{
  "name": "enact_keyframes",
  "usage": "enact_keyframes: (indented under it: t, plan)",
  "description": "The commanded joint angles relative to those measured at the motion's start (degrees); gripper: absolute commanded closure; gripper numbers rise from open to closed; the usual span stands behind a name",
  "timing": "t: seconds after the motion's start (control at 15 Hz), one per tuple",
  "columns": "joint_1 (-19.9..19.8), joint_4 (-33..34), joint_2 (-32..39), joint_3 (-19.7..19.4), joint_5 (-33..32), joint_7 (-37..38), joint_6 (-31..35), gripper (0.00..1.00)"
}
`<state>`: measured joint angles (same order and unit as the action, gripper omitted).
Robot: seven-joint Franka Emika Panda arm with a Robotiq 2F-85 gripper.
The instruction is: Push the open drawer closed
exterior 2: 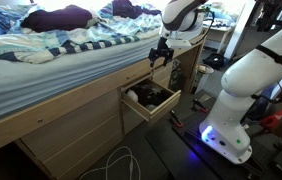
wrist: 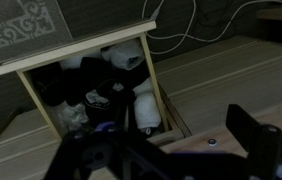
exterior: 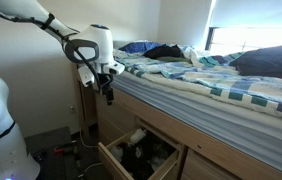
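- in an exterior view the white arm [exterior: 39,20] reaches in from the upper left.
- the fingers [exterior: 108,95] point down beside the mattress edge, above the drawer and clear of it; in the wrist view they stand wide apart, holding nothing.
- the drawer [exterior: 116,163] is pulled out of the bed base, its dark inside holding dark and white items too unclear to name.
- the bed [exterior: 211,85], with striped blue bedding, runs off to the right.
- in an exterior view loose cables [exterior 2: 116,162] lie on the floor left of the drawer [exterior 2: 153,110].
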<state>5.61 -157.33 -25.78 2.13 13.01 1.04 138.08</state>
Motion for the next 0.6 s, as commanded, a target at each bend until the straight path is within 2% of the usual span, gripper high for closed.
enact_keyframes:
  t: [0.0,0.27,0.53]
  plan:
    - [2.55,-0.73,5.57,-2.20,5.19,-3.71,6.51,0.00]
    - [3.74,-1.09,10.62,-3.35,11.08,-6.13,6.97,0.00]
    - [2.25,-2.07,15.09,-3.40,15.19,-4.43,4.81,0.00]
